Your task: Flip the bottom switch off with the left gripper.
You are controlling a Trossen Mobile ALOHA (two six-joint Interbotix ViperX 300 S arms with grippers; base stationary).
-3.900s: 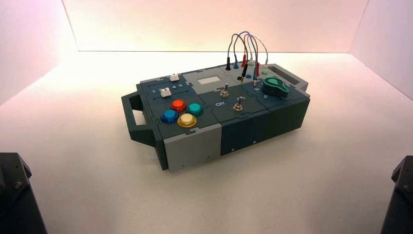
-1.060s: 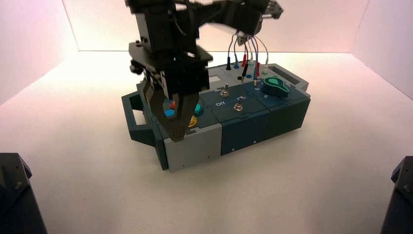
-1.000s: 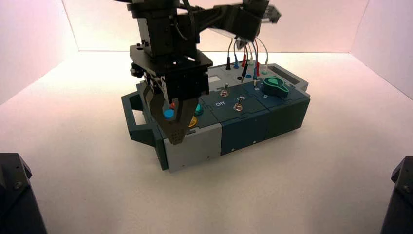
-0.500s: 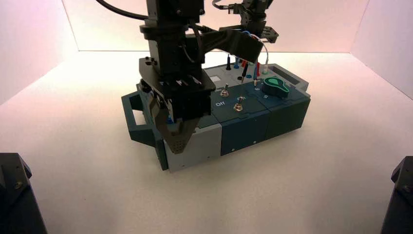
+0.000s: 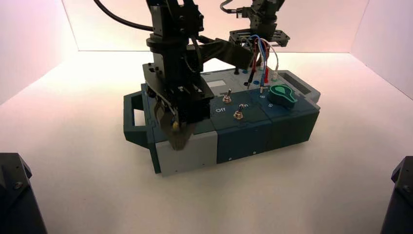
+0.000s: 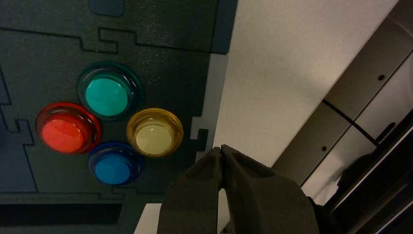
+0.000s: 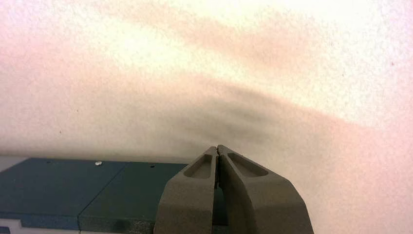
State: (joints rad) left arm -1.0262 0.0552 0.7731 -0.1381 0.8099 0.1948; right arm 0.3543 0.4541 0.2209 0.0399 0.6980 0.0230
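The bottom switch (image 5: 238, 115) is a small silver toggle on the dark blue panel in the middle of the box (image 5: 243, 139), near its front wall. My left gripper (image 5: 178, 140) hangs shut and empty over the box's front edge, left of that switch. In the left wrist view its shut tips (image 6: 221, 147) lie beside the yellow button (image 6: 154, 136). My right gripper (image 7: 217, 147) is shut and empty, next to a dark blue face of the box.
A second toggle (image 5: 227, 98) stands behind the bottom one. Teal (image 6: 107, 96), red (image 6: 65, 131) and blue (image 6: 113, 165) buttons sit by the yellow one. A green knob (image 5: 282, 94) and plugged wires (image 5: 260, 58) fill the right end. A handle (image 5: 130, 117) juts left.
The left arm came in over the button panel, then sank and drew toward the box's front edge. The box has shifted, its right end swinging toward the front right.
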